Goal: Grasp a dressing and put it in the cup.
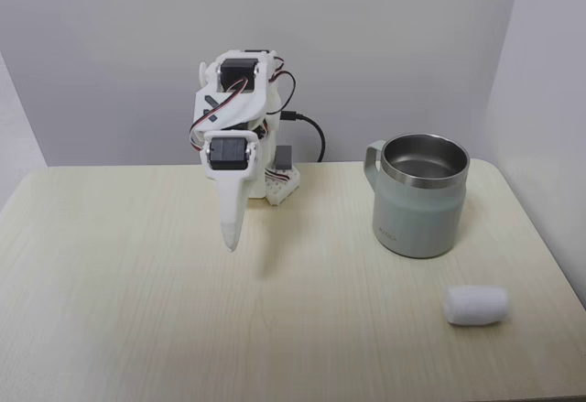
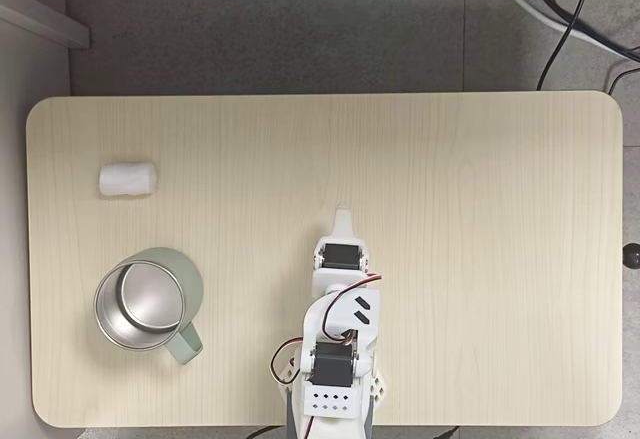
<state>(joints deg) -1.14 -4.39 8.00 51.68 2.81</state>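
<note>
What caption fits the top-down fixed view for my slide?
Gripper shut above the table, dressing lying beyond the empty cup.

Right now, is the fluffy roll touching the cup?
Apart. In both fixed views, bare table shows between the roll and the cup.

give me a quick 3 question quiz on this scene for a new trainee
1. True or false: the dressing is already inside the cup.
2. Multiple choice: in the fixed view from above, the dressing lies (A) on the table beyond the cup, toward the far edge, (B) under the end effector, (C) on the floor.
3. Fill in: the cup stands ______ with its opening facing up.

Key
1. False; it lies on the table, apart from the cup.
2. A
3. upright
</note>
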